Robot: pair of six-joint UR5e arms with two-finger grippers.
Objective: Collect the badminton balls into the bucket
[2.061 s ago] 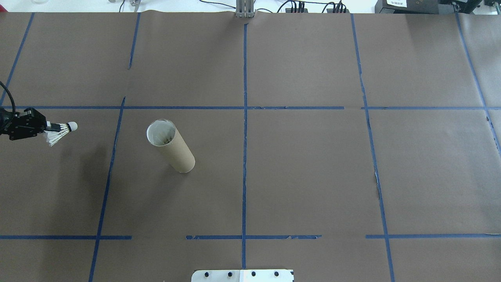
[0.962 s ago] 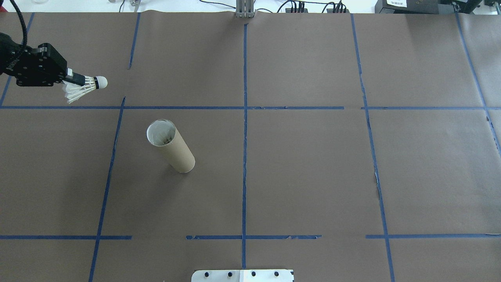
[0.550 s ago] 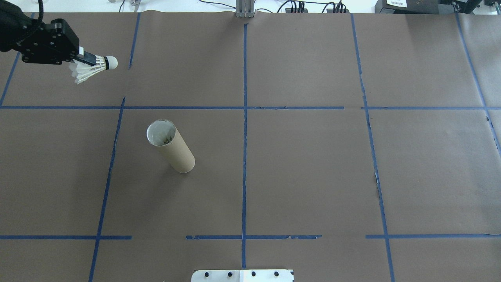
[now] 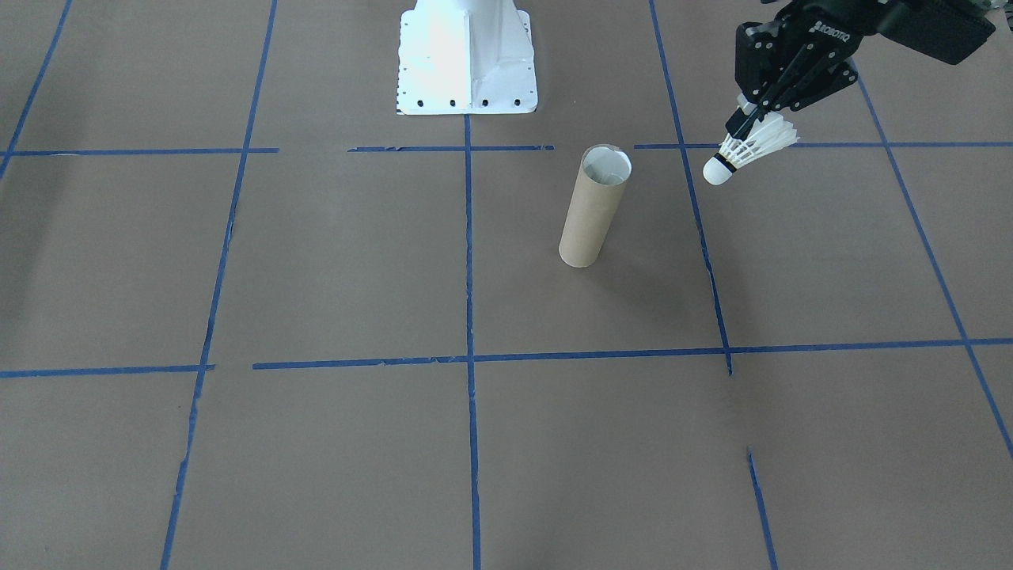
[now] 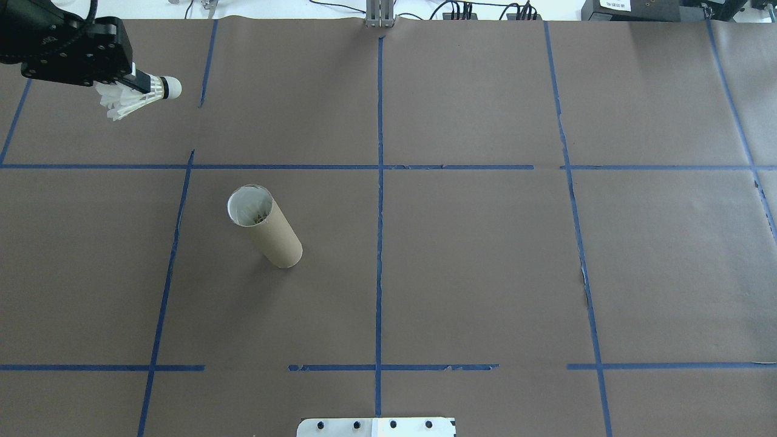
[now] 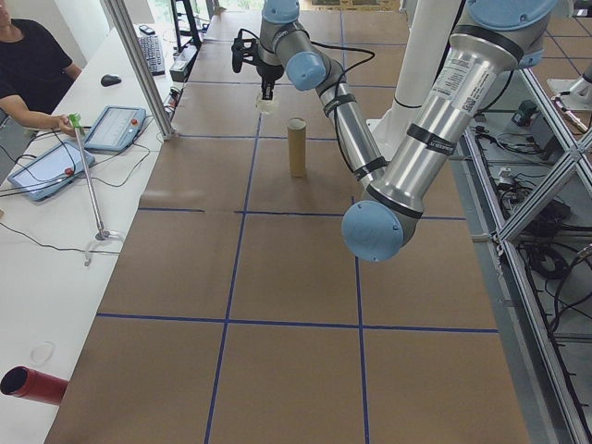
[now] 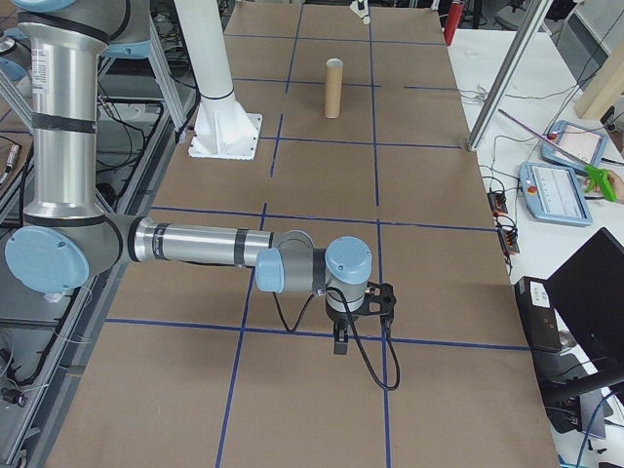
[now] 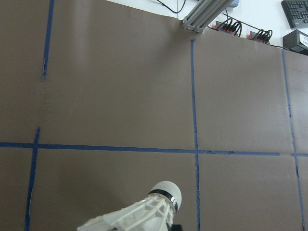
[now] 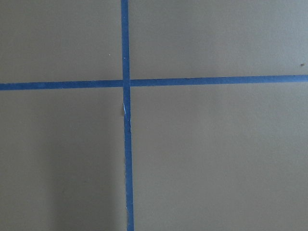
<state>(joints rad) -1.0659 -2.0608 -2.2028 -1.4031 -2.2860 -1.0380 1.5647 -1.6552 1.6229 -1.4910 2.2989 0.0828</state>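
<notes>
The badminton ball (image 5: 136, 97), a white feather shuttlecock with a black band, hangs in the air at the table's far left corner. My left gripper (image 5: 143, 81) is shut on its skirt, cork tip pointing right. From the front, the badminton ball (image 4: 744, 146) tilts down-left under the left gripper (image 4: 748, 123), and the left wrist view shows the badminton ball (image 8: 144, 214) at the bottom edge. The bucket (image 5: 265, 226), a brown cardboard tube, stands upright well nearer and to the right; the same bucket (image 4: 593, 207) has its mouth open. My right gripper (image 7: 341, 341) hovers high over the paper; I cannot tell its state.
Brown paper with blue tape lines (image 5: 379, 243) covers the table. The white robot base (image 4: 467, 55) stands at the near middle edge. An aluminium post (image 5: 379, 12) and cables line the far edge. A person (image 6: 37, 74) sits at a side desk with tablets.
My left gripper has carried the badminton ball away from the robot toward the far left corner, and in the last half second rose slightly and levelled. The bucket has not moved.
</notes>
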